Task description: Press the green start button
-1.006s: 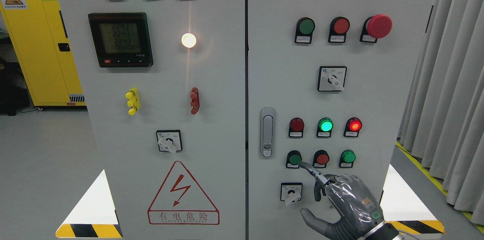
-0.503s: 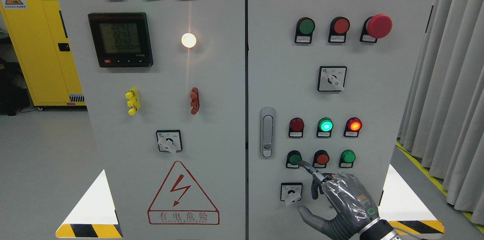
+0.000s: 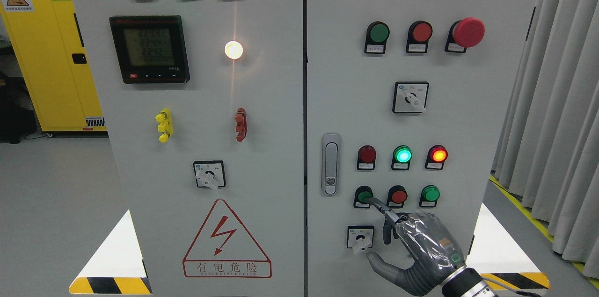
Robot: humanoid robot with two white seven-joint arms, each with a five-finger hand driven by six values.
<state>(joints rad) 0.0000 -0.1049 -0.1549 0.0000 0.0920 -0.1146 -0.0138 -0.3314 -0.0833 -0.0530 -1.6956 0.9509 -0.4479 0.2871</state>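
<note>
Green and round, the start button (image 3: 364, 196) sits at the left end of the lowest row of three push buttons on the right cabinet door (image 3: 468, 114), beside a red button (image 3: 398, 195) and another green button (image 3: 430, 193), just above a small rotary switch (image 3: 360, 238). The right hand (image 3: 416, 252) comes up from the lower right edge, wrapped in clear film over grey plastic. Its index finger (image 3: 381, 206) stretches out straight, the tip touching the lower right edge of the start button; the other fingers are curled toward the palm and the thumb (image 3: 383, 266) juts left below the rotary switch, gripping nothing. Above the buttons, a green indicator lamp (image 3: 402, 154) glows between two red ones.
</note>
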